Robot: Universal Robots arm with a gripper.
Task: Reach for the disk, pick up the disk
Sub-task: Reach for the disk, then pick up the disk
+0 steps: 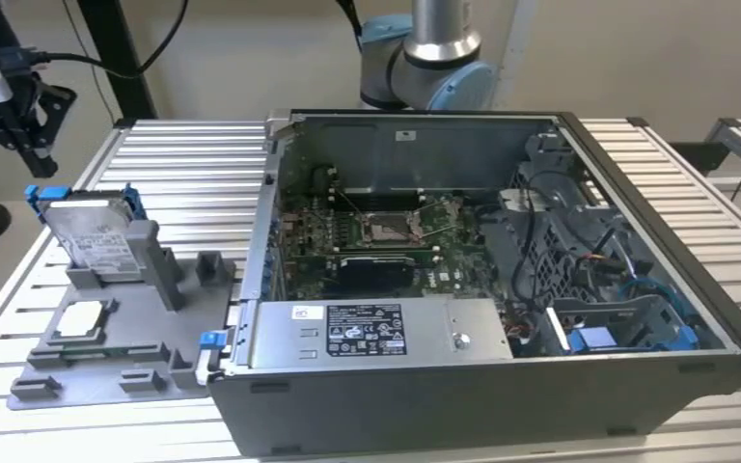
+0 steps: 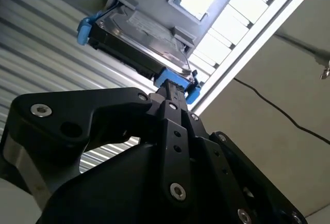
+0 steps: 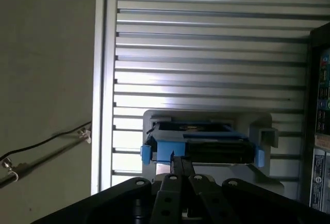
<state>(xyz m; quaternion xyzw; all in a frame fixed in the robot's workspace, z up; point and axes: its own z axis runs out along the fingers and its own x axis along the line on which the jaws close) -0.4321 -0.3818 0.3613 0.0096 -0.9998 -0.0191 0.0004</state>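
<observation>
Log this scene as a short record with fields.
disk: upright in the grey holder, blue bracket around it
gripper: short of the disk in the first wrist view, jaws shut
held: nothing
chip: flat on the holder's base
computer case: open, on the exterior view's right of the disk

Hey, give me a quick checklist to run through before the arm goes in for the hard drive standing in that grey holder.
1. Flat silver-grey metal disk in its blue plastic bracket stands upright in the grey plastic holder: ok.
2. Disk's top edge has nothing lying on it: ok.
3. Black hand is apart from the disk, higher and towards the exterior view's left: ok.
4. Hand lined up with the disk's edge: cannot tell.
5. Small white-topped square chip lies apart from the disk, lower in the holder: ok.
</observation>
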